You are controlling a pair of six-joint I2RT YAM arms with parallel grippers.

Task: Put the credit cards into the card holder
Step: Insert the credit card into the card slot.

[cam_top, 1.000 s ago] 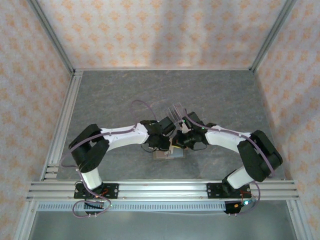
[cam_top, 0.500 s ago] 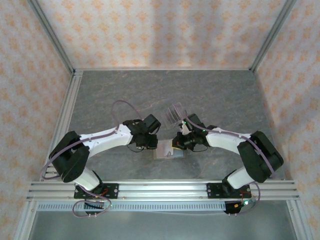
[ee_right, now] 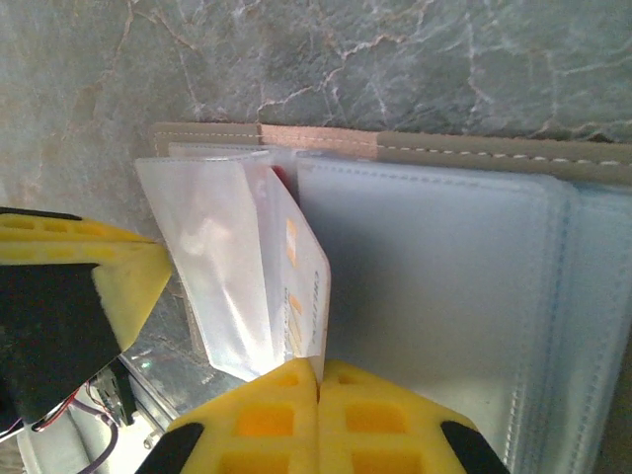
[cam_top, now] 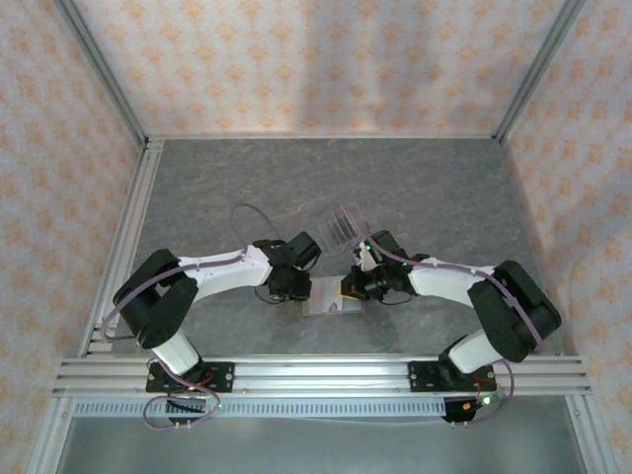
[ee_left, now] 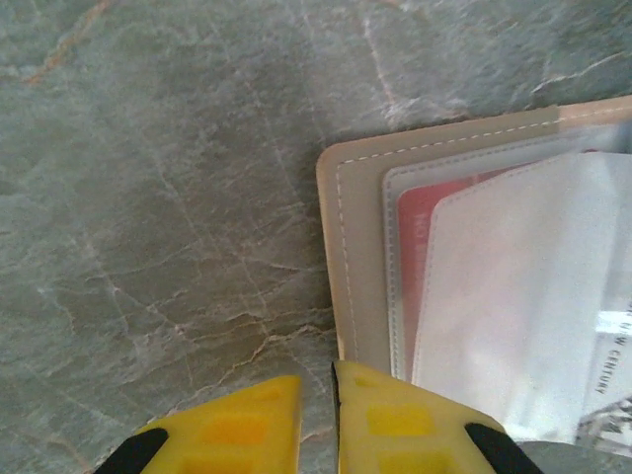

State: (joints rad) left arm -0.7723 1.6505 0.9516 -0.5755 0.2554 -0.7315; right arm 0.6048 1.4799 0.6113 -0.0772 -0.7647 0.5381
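Beyond left tool (ee_left: 318, 415), card holder (ee_left: 360, 276), unfolded

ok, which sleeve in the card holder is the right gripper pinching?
The clear sleeve standing on edge above the open card holder, its edge between the right gripper's shut fingertips. The other sleeves lie flat.

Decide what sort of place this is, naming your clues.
Probably a robot test cell: patterned backdrop walls, an aluminium frame rail, and two arms bolted beside a grey marbled tabletop.
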